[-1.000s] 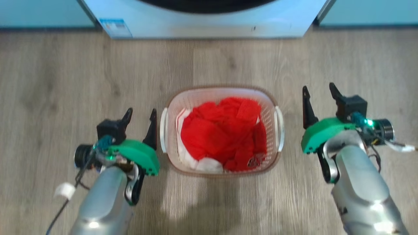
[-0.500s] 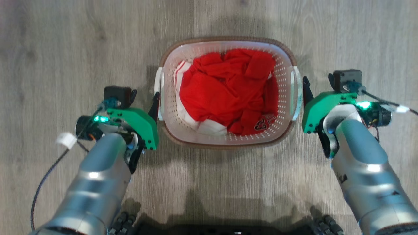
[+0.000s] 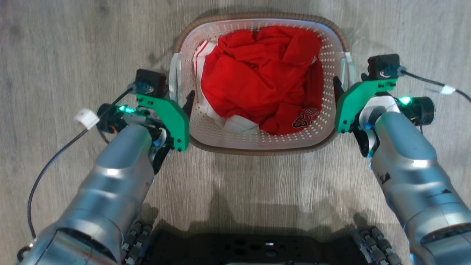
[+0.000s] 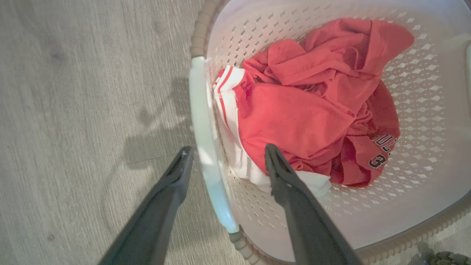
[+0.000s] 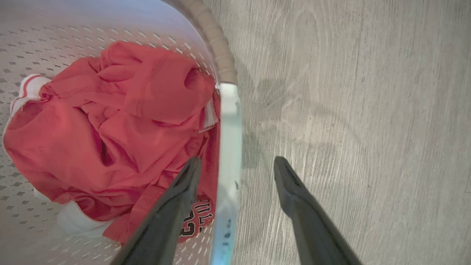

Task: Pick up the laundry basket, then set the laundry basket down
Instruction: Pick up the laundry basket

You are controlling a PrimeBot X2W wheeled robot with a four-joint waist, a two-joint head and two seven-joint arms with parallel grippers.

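Over the last second both arms have closed in on the laundry basket (image 3: 257, 138). The right one stood well off to the side before, and the left was just beside the basket wall. My head view has also dipped, so the basket's climb up the picture is the camera's doing, not the basket's.

The left pincer (image 4: 228, 148) now straddles the left handle (image 4: 206, 147), with one finger outside over the floor (image 3: 73, 36) and the other inside, above the red clothes (image 3: 257, 84). The right pincer (image 5: 238, 158) mirrors it around the right handle (image 5: 228, 140). Both pincers are spread wide and neither grips anything. I can't tell whether any finger is touching the plastic.

I judge the approach nearly done, with both pincers still moving down around the handles. Closing both pincers on the handles comes next, and it should be done together so the load lifts level.

The basket sits upright on the floor directly ahead of the base, centred between my arms, with its mouth facing up. Its long axis seems to run side to side across me, handle to handle, and the shorter sides carry the handles that face each pincer.
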